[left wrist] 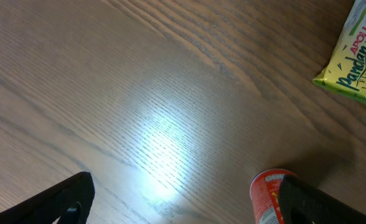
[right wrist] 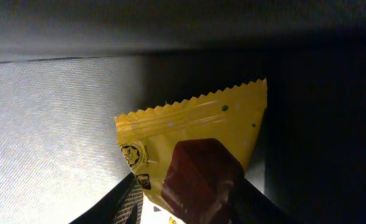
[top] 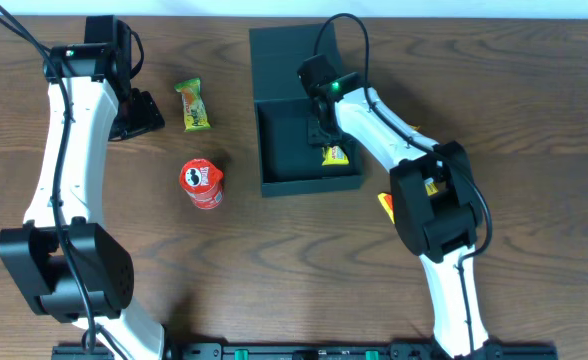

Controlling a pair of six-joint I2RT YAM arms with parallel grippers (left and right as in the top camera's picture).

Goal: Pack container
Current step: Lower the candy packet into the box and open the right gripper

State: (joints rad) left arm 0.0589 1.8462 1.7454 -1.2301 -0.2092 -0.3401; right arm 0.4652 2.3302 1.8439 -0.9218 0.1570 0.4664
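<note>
The container (top: pixel 284 150) is a dark teal box, open, with its flap lid (top: pixel 284 60) lying flat behind it. My right gripper (top: pixel 324 135) reaches down inside it, shut on a yellow snack packet (top: pixel 335 155). In the right wrist view the yellow packet (right wrist: pixel 195 130), with a brown cube printed on it, sits between the jaws of the right gripper (right wrist: pixel 189 205), over the container floor (right wrist: pixel 46 124). My left gripper (top: pixel 139 115) hangs open over bare table with nothing between its fingers (left wrist: pixel 52 202).
A green Pandan wafer packet (top: pixel 193 106) (left wrist: pixel 354 56) lies left of the container. A small red Pringles can (top: pixel 202 184) (left wrist: pixel 267 196) stands in front of it. Another yellow and red packet (top: pixel 385 205) peeks out under the right arm.
</note>
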